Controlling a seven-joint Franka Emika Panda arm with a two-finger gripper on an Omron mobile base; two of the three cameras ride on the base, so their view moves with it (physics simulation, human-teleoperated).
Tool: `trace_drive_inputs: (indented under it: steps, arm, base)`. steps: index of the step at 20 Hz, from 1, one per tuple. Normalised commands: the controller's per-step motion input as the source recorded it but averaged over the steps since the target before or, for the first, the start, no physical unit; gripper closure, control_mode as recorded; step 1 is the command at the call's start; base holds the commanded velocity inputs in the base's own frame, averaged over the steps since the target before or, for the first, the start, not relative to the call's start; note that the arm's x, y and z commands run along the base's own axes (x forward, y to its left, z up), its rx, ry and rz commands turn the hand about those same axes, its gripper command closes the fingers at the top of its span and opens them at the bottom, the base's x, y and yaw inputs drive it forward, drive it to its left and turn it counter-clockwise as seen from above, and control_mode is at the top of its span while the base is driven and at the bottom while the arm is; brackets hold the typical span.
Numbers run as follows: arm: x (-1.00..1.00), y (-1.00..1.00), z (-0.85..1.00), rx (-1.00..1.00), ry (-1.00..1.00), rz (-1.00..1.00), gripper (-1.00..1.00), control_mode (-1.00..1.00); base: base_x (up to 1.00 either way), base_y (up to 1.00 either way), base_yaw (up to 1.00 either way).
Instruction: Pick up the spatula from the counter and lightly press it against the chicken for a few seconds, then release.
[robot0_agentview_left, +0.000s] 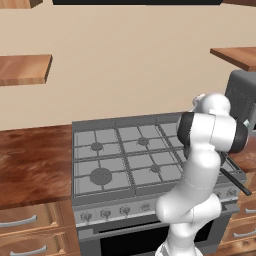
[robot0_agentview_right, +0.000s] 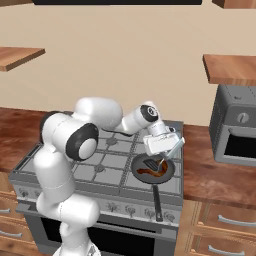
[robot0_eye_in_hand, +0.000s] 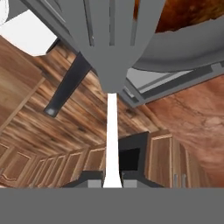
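Note:
My gripper (robot0_agentview_right: 165, 151) hangs over the front right burner, shut on the thin white handle (robot0_eye_in_hand: 112, 131) of the spatula. Its grey slotted head (robot0_agentview_right: 150, 163) slants down into the black pan (robot0_agentview_right: 170, 175) and rests against or just over the brown chicken (robot0_agentview_right: 159, 171). In the hand view the spatula head (robot0_eye_in_hand: 113, 35) spreads across the top, with the chicken (robot0_eye_in_hand: 183, 13) behind it at the upper right and the pan rim (robot0_eye_in_hand: 183, 50) below that. My fingertips (robot0_eye_in_hand: 92, 181) flank the handle at the bottom. In the left base view my own arm hides the pan apart from its handle (robot0_agentview_left: 235, 182).
The pan's long dark handle (robot0_agentview_right: 158, 202) juts over the front of the grey stove (robot0_agentview_right: 100, 165), above the knobs. A grey oven-like appliance (robot0_agentview_right: 235, 130) stands on the wooden counter (robot0_agentview_right: 210, 180) to the right. Wooden shelves (robot0_agentview_right: 230, 67) hang on the wall.

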Motion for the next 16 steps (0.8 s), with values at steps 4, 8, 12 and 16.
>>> trace_drive_inputs:
  steps: [4, 8, 12, 16]
  arm:
    - [0.00, 0.00, 0.00, 0.00, 0.00, 0.07, 1.00, -1.00]
    - [0.00, 0.00, 0.00, 0.00, 0.00, 0.07, 1.00, -1.00]
    - [0.00, 0.00, 0.00, 0.00, 0.00, 0.07, 1.00, -1.00]
    - [-0.01, 0.00, 0.00, 0.00, 0.00, 0.07, 1.00, -1.00]
  base:
    - [0.00, 0.00, 0.00]
    - [0.00, 0.00, 0.00]
    - [0.00, 0.00, 0.00]
    - [0.00, 0.00, 0.00]
